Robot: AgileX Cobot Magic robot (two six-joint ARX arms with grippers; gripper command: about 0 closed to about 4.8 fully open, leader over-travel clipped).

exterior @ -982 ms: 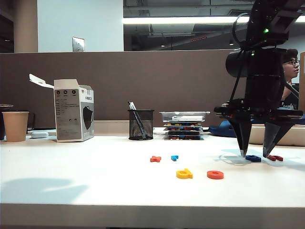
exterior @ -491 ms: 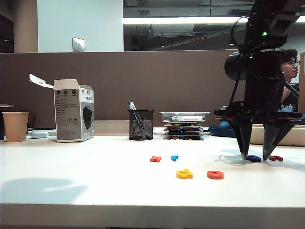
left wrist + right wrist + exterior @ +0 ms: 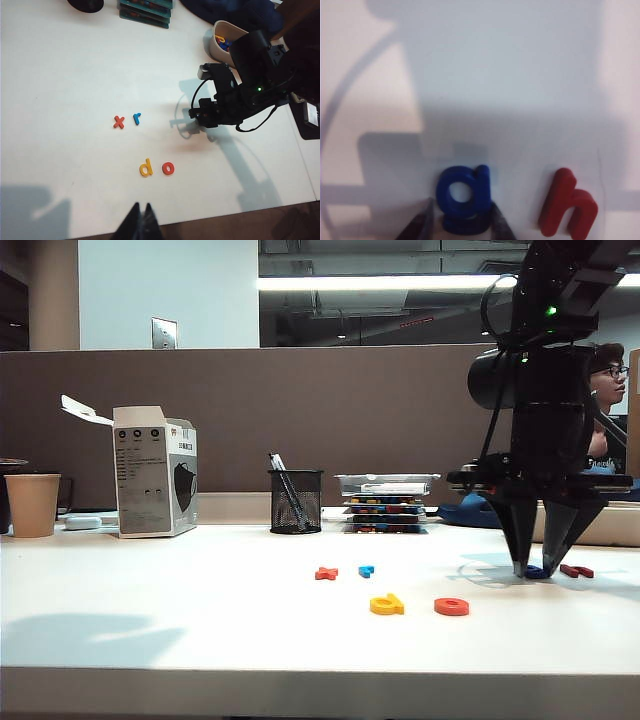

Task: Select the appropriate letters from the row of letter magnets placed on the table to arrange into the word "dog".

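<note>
The dark blue "g" (image 3: pixel 464 197) lies flat on the white table (image 3: pixel 200 620) between the fingertips of my right gripper (image 3: pixel 460 203), which points down at it (image 3: pixel 535 568). One finger (image 3: pixel 500 222) touches the letter's edge; a sliver of table shows at the other. The yellow "d" (image 3: pixel 386 605) and orange-red "o" (image 3: pixel 451 607) lie side by side nearer the front edge, also seen as "d" (image 3: pixel 145 168) and "o" (image 3: pixel 168 168). My left gripper (image 3: pixel 141 206) hangs shut and empty over the table's front edge.
A dark red "h" (image 3: pixel 568 207) lies right beside the "g". An orange "x" (image 3: pixel 326 573) and a light blue letter (image 3: pixel 366 571) sit mid-table. A mesh pen cup (image 3: pixel 296 501), stacked trays (image 3: pixel 386 502), a carton (image 3: pixel 152 471) and a paper cup (image 3: pixel 32 504) line the back.
The right gripper's fingers have drawn in from a wide stance to close flanks of the dark blue "g". The letters lie where they were; the left arm kept still.
</note>
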